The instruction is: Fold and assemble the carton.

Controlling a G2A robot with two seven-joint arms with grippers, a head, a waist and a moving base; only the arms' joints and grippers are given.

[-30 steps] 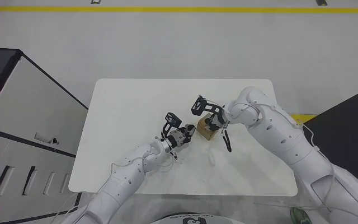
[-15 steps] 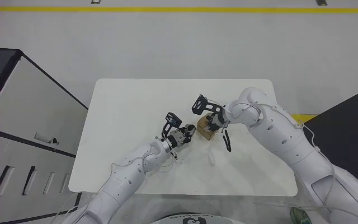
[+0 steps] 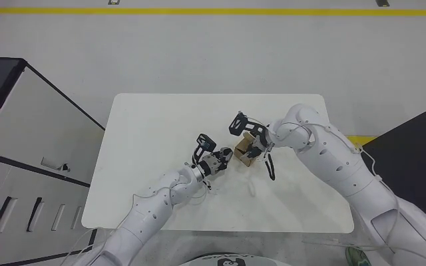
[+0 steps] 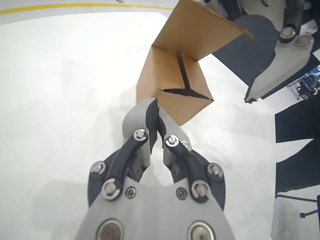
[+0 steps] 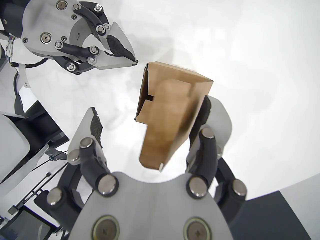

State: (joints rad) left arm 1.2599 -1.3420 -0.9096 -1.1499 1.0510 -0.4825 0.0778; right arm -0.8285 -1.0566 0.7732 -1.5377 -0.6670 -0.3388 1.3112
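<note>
A small brown carton [image 3: 243,153] stands on the white table [image 3: 153,126], near its middle. Its closed end shows a Y-shaped seam [image 4: 183,89], and one long flap [image 4: 200,31] sticks up at an angle. My left gripper [image 4: 157,104] is shut, and its tips are just short of the carton's near corner. My right gripper [image 5: 150,104] is open and straddles the raised flap [image 5: 170,116]. One of its pads [image 5: 203,112] rests against the flap's outer face, while the other finger [image 5: 93,123] stands well apart. From above, both grippers flank the carton, the left gripper [image 3: 227,155] on one side and the right gripper [image 3: 257,144] on the other.
A dark cabinet [image 3: 26,133] adjoins the table on one side. A black surface [image 3: 399,159] lies past the opposite edge. Bare tabletop surrounds the carton. A yellow floor line [image 3: 213,10] runs beyond the far edge.
The carton's flap has tipped slightly at the right gripper. The left arm has not visibly moved.
</note>
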